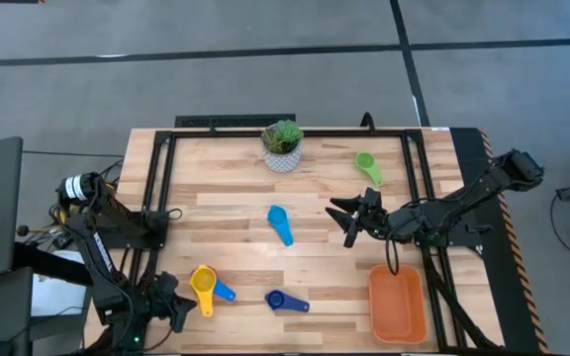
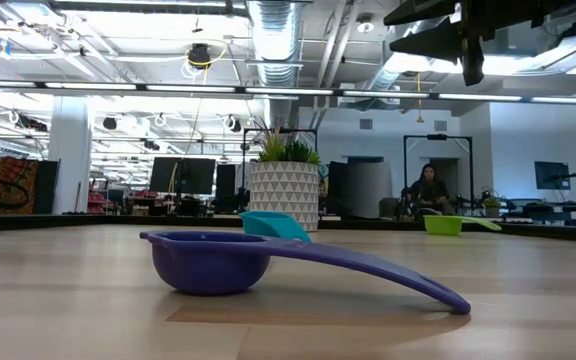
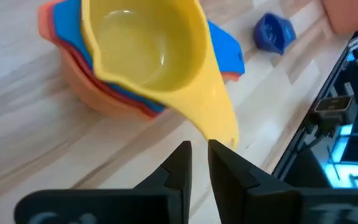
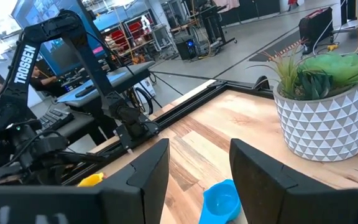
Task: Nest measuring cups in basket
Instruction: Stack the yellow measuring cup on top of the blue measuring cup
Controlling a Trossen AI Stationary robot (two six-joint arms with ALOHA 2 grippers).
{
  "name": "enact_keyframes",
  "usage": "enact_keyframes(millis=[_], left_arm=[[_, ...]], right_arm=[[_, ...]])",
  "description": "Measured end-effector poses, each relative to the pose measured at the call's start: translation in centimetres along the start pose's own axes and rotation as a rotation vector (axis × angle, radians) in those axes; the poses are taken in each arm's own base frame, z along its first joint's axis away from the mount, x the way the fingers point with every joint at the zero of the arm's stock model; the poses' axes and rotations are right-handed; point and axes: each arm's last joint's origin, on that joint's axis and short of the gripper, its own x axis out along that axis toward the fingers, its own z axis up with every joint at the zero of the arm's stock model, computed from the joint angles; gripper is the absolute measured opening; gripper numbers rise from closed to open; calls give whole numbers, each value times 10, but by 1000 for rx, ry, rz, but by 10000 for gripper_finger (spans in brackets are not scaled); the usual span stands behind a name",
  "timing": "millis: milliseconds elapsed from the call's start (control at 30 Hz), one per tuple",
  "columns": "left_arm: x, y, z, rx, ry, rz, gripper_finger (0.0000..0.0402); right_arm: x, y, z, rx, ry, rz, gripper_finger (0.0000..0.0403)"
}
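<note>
Since the yellow measuring cup (image 3: 145, 53) is already nested at seven o'clock, the left end effector (image 3: 196, 163) is barely parted, empty; the right end effector (image 1: 349, 220) – half-open, empty – hangs beside the light blue cup (image 1: 278, 222); orange basket (image 1: 396, 307) unfilled at five.

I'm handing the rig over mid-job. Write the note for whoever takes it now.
Left tool: nearly shut, empty, just left of the yellow cup topping a stack near the table's front left.
Right tool: open, empty, raised to the right of the light blue cup mid-table.
Green cup lies back right, dark blue cup front centre.
Basket, front right, holds nothing.
Done: partial stack.
Left: nest remaining cups, move all into basket.
</note>
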Motion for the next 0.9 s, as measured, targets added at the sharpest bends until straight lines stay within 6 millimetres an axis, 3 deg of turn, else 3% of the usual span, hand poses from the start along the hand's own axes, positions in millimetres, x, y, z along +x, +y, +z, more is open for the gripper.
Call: enact_keyframes(millis=[367, 667, 900], left_arm=[[1, -6, -6, -44, 158, 65, 43], [27, -10, 11, -25, 132, 165, 25], [43, -22, 26, 19, 111, 134, 24]], right_arm=[[0, 0, 0, 8, 0, 0, 192], [0, 0, 0, 7, 0, 0, 187], [0, 0, 0, 7, 0, 0, 186]])
